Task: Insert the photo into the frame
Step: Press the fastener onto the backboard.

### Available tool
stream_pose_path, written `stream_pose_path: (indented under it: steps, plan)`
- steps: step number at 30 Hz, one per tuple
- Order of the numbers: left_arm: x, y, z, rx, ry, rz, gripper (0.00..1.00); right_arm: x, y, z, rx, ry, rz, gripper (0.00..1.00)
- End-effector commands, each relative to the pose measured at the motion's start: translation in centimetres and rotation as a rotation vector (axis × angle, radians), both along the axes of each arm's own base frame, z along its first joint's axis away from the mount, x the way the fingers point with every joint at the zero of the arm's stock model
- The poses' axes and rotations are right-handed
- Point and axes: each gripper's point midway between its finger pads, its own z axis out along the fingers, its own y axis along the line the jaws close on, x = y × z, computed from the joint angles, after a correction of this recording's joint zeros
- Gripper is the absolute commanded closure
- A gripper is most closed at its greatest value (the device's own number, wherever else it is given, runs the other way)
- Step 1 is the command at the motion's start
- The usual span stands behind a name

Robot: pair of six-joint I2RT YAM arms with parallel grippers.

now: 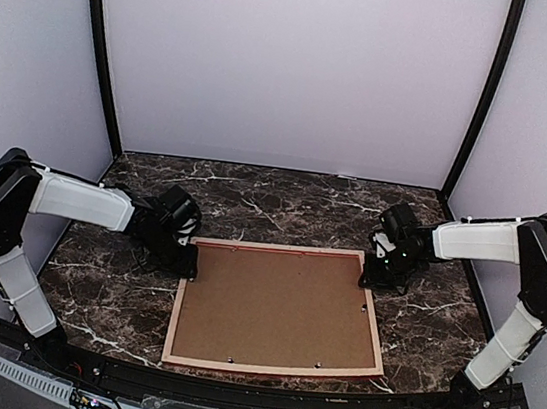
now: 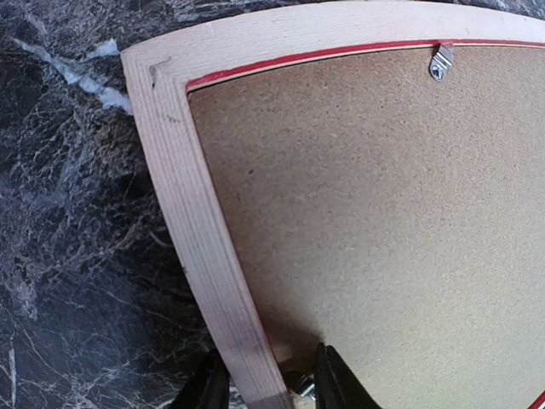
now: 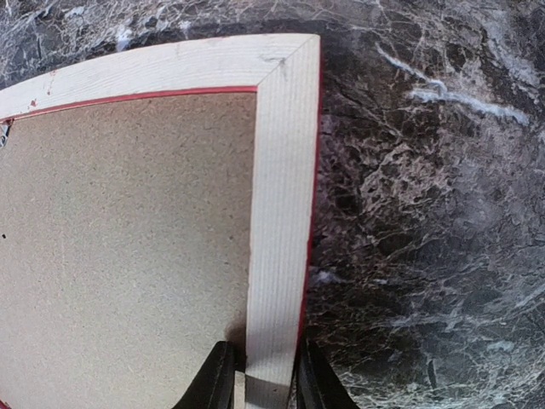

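Observation:
The frame (image 1: 175, 325) lies face down on the marble table, pale wood back up, with a thin red edge showing. A brown backing board (image 1: 280, 306) fills it. The photo is hidden. My left gripper (image 1: 189, 259) straddles the left rail (image 2: 183, 204) close to the far left corner. Its jaws are open: one finger is outside the rail, and a gap holding a small metal tab (image 2: 304, 390) separates the rail from the inner finger (image 2: 334, 383). My right gripper (image 1: 370, 276) is closing on the right rail (image 3: 281, 196) near the far right corner, one finger on each side.
Small metal tabs (image 2: 440, 61) sit along the frame's inner edge over the board (image 2: 366, 213). Dark marble table (image 1: 440, 317) surrounds the frame. Purple walls close off the back and both sides. Both arm bases stand at the near edge.

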Motion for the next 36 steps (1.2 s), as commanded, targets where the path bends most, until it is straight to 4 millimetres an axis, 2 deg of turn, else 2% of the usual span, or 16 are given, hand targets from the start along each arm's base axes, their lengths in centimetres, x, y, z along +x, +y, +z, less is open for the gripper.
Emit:
stream_pose_path:
  steps: [1,10,21,29,36]
  plan:
    - [-1.6,0.1,0.0,-0.028,0.034,-0.016,0.67,-1.4,-0.5,-1.3,-0.023,0.046,0.011,0.76]
    - [-3.3,0.3,-0.3,-0.039,0.082,-0.053,0.71,-1.5,-0.5,-1.3,-0.022,0.047,0.012,0.77]
    - [-4.5,0.6,-0.3,-0.067,0.15,-0.112,0.68,-1.5,-0.5,-1.3,-0.017,0.053,-0.002,0.78]
    - [-3.9,0.4,0.5,-0.081,0.148,-0.128,0.6,-1.7,-0.5,-1.5,-0.013,0.059,-0.003,0.79]
    - [-2.4,0.5,1.8,-0.105,0.083,-0.086,0.41,-1.7,-0.5,-1.2,-0.01,0.054,-0.009,0.77]
